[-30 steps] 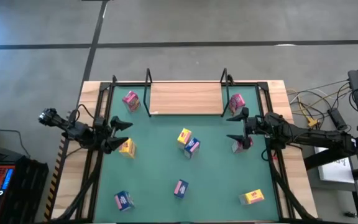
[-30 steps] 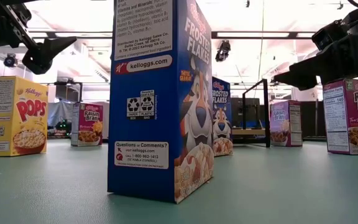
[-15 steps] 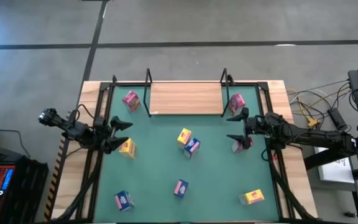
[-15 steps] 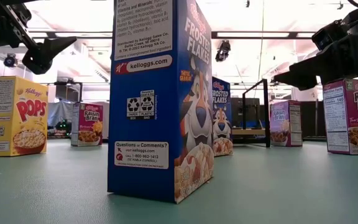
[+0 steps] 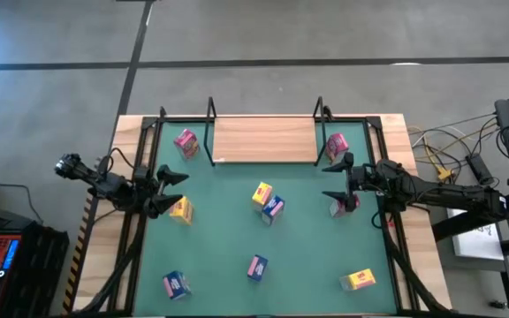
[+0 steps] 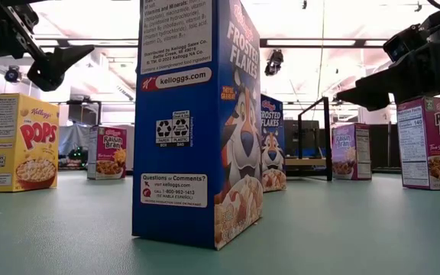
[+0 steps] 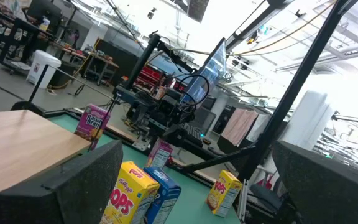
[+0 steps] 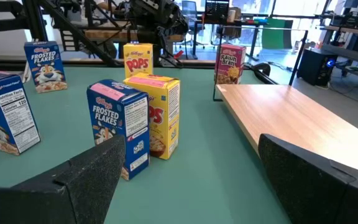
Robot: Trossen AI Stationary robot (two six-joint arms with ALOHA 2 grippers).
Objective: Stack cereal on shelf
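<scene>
Cardboard cereal boxes, small and rectangular with glossy printed faces (yellow [image 5: 262,193], blue [image 5: 273,208] and magenta [image 5: 186,142]), stand scattered over the matte green mat [image 5: 219,238] of the light-wood desk [image 5: 421,256]. At its far edge lies the flat pale-wood shelf board [image 5: 264,140], bare, framed by thin black metal uprights. Left claw [image 5: 170,191] hovers by a yellow box [image 5: 180,209], fingers apart; right claw [image 5: 337,180] hangs near a magenta box [image 5: 339,206], fingers apart. Grey concrete floor [image 5: 263,44] lies beyond.
</scene>
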